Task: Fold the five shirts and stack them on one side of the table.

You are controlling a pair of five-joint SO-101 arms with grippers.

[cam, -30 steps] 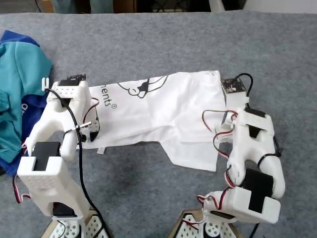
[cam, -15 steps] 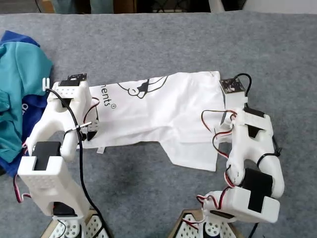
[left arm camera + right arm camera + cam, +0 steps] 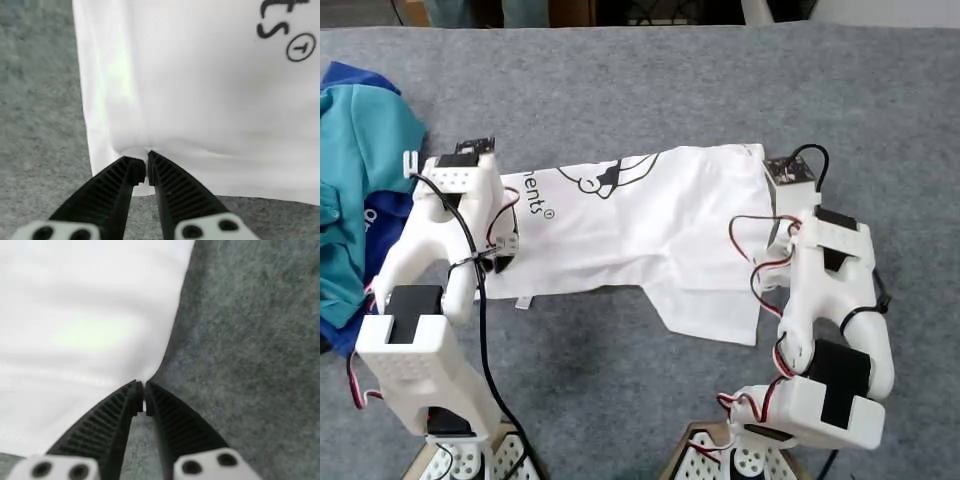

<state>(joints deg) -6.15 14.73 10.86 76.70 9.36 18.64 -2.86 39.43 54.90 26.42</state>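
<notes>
A white shirt (image 3: 640, 235) with black print lies partly folded across the middle of the grey table. My left gripper (image 3: 147, 159) is shut, pinching the white shirt (image 3: 200, 90) near its edge; in the high view that arm (image 3: 455, 215) stands at the shirt's left end. My right gripper (image 3: 143, 395) is shut on the opposite edge of the white shirt (image 3: 85, 315), and its arm (image 3: 825, 270) sits at the shirt's right end. The fingertips of the right one are hidden under the arm in the high view.
A teal shirt (image 3: 360, 150) lies on a blue shirt (image 3: 385, 225) in a heap at the table's left edge. The grey felt table (image 3: 650, 90) stretches bare behind the white shirt. Cables hang off both arms.
Both arms have shifted only slightly; the left arm's wrist has edged a little away from the base. The white shirt lies as before.
</notes>
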